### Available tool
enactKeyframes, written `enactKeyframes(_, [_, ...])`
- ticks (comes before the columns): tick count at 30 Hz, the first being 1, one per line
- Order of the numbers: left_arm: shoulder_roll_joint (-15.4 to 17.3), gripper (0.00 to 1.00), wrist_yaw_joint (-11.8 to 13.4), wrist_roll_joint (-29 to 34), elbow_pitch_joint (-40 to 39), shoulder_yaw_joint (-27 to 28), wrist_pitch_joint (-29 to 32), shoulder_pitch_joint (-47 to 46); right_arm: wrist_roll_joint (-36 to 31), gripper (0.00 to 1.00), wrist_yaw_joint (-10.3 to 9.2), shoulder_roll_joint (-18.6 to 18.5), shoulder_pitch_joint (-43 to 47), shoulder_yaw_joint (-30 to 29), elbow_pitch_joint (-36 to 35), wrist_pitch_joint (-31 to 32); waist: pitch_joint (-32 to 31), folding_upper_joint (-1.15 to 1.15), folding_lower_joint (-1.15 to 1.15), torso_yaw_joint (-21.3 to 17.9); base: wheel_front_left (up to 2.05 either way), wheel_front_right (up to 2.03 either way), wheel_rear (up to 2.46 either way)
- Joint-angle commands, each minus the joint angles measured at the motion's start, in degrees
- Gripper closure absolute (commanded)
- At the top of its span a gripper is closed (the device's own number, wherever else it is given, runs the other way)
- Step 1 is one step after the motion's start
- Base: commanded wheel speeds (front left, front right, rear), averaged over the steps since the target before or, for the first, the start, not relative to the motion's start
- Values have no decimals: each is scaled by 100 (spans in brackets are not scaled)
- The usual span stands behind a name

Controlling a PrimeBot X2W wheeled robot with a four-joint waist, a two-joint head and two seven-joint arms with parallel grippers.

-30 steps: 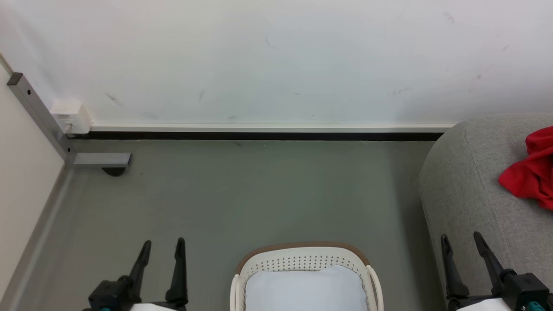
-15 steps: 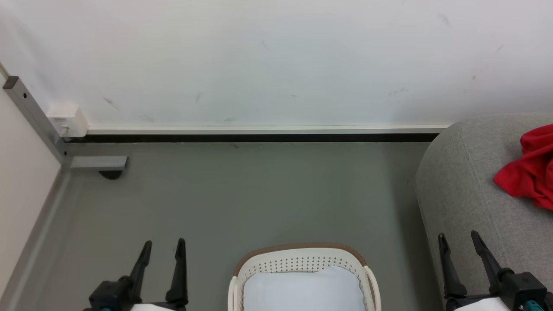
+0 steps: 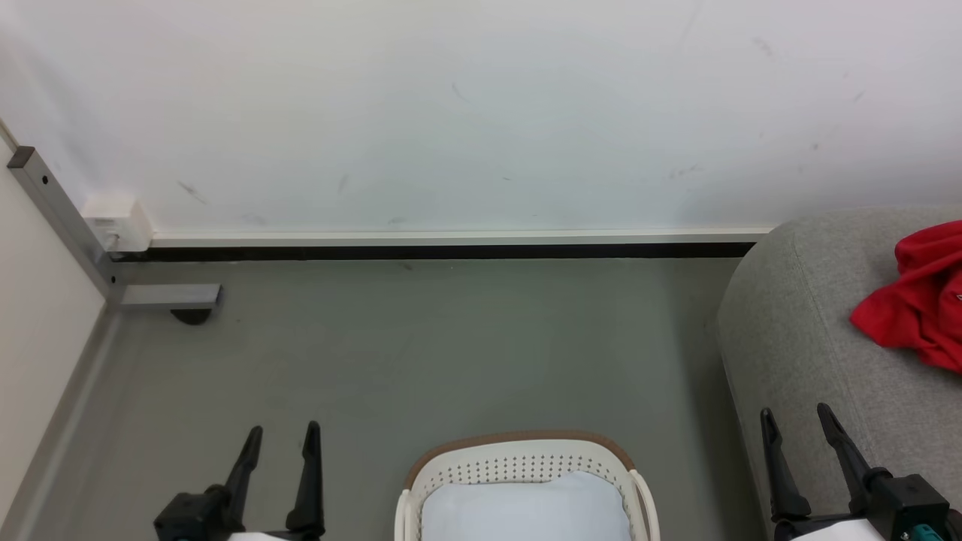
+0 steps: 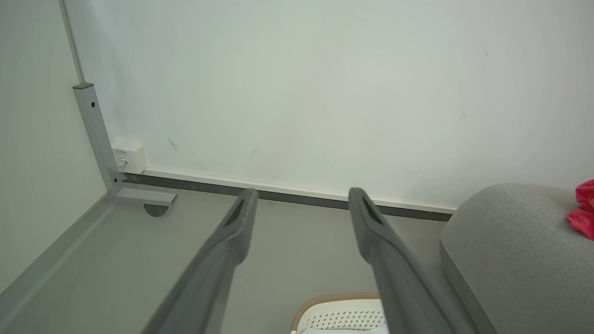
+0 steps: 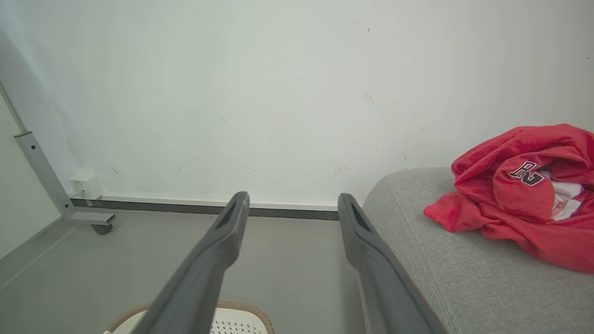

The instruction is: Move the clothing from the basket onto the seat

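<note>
Wall [image 3: 481,113]: white and lightly scuffed; it runs across the far side ahead of me, with a dark skirting [image 3: 451,252] at its foot
Floor [image 3: 421,346]: plain grey-green; it carries the basket and the seat
Seat [image 3: 812,346]: light grey fabric with rounded edges; it stands on my right, against the wall
Basket [image 3: 518,454]: cream-white with perforated sides and a brown rim; it sits on the floor directly before me, between my two arms and well apart from the clothing
Clothing [image 3: 917,315]: a crumpled bright red heap lying on top of the seat; my right wrist view shows a white panel and dark lettering among the folds
Lining [image 3: 526,511]: pale white-blue; it covers the inside of the basket
Metal post [image 3: 68,218]: grey; it stands at the far left corner with a foot on the floor; a small white box [image 3: 113,222] sits beside it on the wall
Left end effector [image 3: 284,428]: mine; fingers spread apart and holding nothing; it hangs above the floor to the left of the basket
Right end effector [image 3: 794,410]: mine; fingers likewise parted and empty; it shows against the seat's near side, right of the basket
</note>
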Motion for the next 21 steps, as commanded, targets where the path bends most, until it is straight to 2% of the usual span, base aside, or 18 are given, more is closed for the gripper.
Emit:
enactKeyframes(1, [14,0,-6,35,29,16,-2,25,27,0,-15,-10,46,-2,18,5,-1,0,0,-5,0,0,0])
enactKeyframes(13, [9,0,-106,-63,181,-21,-2,-35,2,0,-15,-10,55,-32,42,5,-12,0,0,-6,0,0,0])
enactKeyframes(14, [-9,100,-104,-44,167,-26,0,-9,6,100,0,0,7,-17,19,0,-12,0,0,-7,0,0,0])
enactKeyframes(21, [-41,100,-124,-188,455,-1,59,118,150,100,0,59,163,-22,271,53,-13,0,0,-4,0,0,0])
